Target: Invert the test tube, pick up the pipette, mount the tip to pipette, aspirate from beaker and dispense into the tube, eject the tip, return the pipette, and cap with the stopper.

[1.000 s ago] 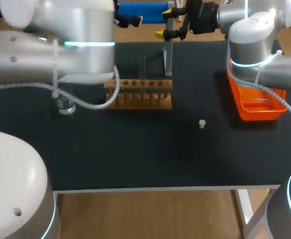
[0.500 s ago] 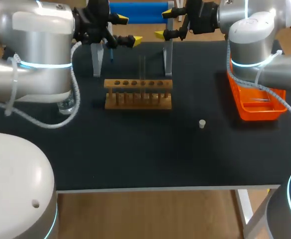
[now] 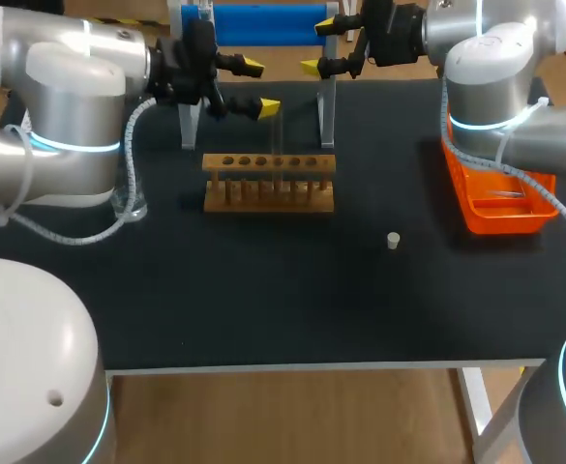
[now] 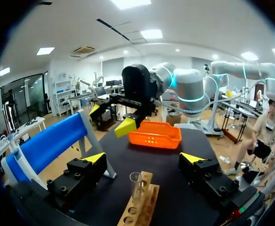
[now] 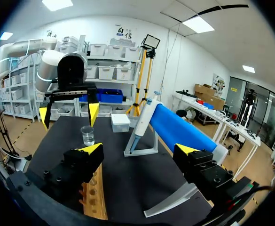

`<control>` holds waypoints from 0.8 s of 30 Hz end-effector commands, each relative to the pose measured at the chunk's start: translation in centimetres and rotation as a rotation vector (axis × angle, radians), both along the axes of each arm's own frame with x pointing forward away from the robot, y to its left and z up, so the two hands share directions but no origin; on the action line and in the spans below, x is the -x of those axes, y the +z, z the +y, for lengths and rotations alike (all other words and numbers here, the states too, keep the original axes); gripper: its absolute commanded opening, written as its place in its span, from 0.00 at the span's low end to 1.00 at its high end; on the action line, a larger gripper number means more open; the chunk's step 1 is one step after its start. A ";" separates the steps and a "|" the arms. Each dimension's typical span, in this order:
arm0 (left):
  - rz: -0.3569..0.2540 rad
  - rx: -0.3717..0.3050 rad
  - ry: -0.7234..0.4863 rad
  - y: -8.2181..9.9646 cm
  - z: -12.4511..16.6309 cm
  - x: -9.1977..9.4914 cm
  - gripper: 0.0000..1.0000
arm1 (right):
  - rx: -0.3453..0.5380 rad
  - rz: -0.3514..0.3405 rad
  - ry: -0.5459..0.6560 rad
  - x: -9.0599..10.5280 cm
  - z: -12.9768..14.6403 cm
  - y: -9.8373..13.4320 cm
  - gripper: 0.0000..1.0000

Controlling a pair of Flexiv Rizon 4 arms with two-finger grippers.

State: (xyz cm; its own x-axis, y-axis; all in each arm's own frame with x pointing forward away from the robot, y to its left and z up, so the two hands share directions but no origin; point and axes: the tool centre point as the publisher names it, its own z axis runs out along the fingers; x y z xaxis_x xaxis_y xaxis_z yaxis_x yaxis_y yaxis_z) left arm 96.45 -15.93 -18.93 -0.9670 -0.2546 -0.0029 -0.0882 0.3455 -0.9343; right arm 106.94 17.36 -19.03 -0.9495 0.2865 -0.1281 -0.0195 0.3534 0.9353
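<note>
Our left tool [image 3: 259, 87] is spread wide with nothing between its yellow-tipped fingers. Just ahead of it and lower, the test tube [image 3: 278, 135] stands upright in the wooden rack [image 3: 268, 182]. The tube is a thin cylinder of clear glass. The rack is a pale block with a row of round holes along its top. From the left wrist the tube rises between the two fingers without touching either, its open rim up, a detail the head view leaves too faint to tell.

Our right tool [image 3: 318, 46] is just as wide and just as empty, out over the far edge of the matte black desk [image 3: 263, 309]. Under its arm sits the orange tray [image 3: 500, 208], glossy plastic with straight walls. The stopper [image 3: 393, 241] is a small pale plug lying on the desk well apart from both tools, between rack and tray.

The beaker [image 5: 87, 135] is clear glass with liquid in its bottom. The head view half hides it behind our left arm, while the right wrist view shows it whole, ahead of the right tool past the rack's end. That same view alone gives the pipette [image 5: 142, 122] plainly — a slim white body with a blue top, leaning on a white stand ahead of the right tool, beside the beaker.
</note>
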 end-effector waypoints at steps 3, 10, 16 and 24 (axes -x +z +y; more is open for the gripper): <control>0.014 0.004 -0.053 -1.5 -0.5 -1.2 1.00 | 0.004 0.003 0.003 0.0 -0.1 0.1 1.00; 0.028 -0.014 -0.096 -3.1 -1.0 -1.9 1.00 | 0.004 0.003 0.003 0.0 -0.1 0.1 1.00; 0.027 -0.022 -0.121 -4.2 -1.6 -2.2 1.00 | 0.004 0.003 0.003 0.0 -0.1 0.1 1.00; 0.013 -0.037 -0.144 -5.6 -2.4 -1.8 1.00 | 0.004 0.003 0.003 0.0 -0.1 0.1 1.00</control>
